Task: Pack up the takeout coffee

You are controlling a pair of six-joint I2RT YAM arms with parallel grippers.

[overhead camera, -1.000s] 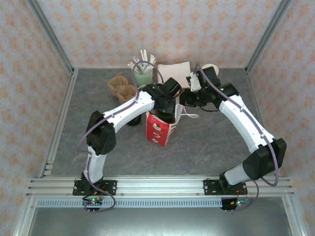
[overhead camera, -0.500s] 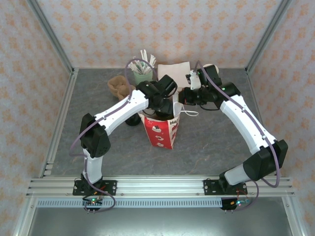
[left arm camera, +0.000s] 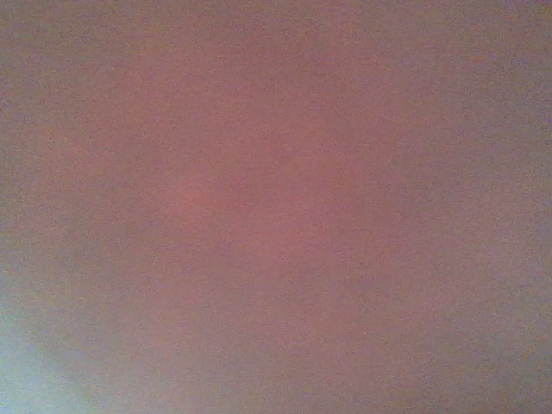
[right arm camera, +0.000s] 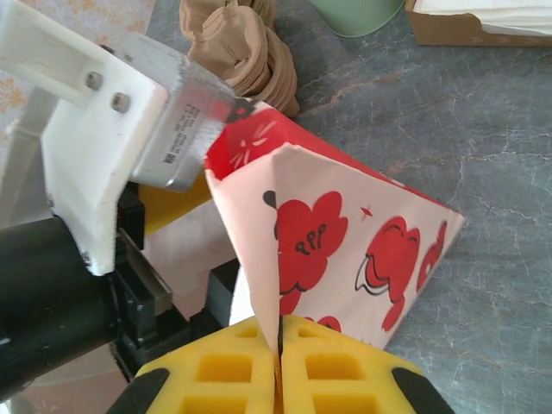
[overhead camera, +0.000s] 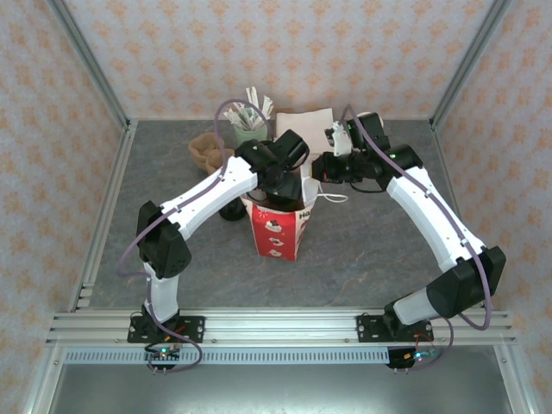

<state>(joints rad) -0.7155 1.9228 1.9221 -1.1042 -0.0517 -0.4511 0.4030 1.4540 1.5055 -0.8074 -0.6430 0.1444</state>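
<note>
A red-and-white paper bag (overhead camera: 276, 235) stands upright in the middle of the table, mouth up. My left wrist (overhead camera: 281, 166) reaches down into that mouth, so its fingers are buried inside; the left wrist view is a reddish blur. In the right wrist view the left arm's white and silver mount (right arm camera: 112, 147) sits at the bag's rim. My right gripper (right arm camera: 279, 345) is shut on the bag (right arm camera: 362, 233), its yellow pads pinching the rim's folded edge; from above it (overhead camera: 317, 184) is at the bag's right top corner. The takeout coffee is hidden.
Behind the bag stand a green cup of stirrers (overhead camera: 248, 129), brown pulp holders (overhead camera: 210, 151) and a cardboard box of napkins (overhead camera: 304, 125). A dark round thing (overhead camera: 231, 210) sits left of the bag, partly under the left arm. Metal rails edge the table.
The bag has gone from tilted to upright and shifted slightly to the front. The left arm swung its elbow left and rose a little in the bag. The right gripper kept hold of the rim.
</note>
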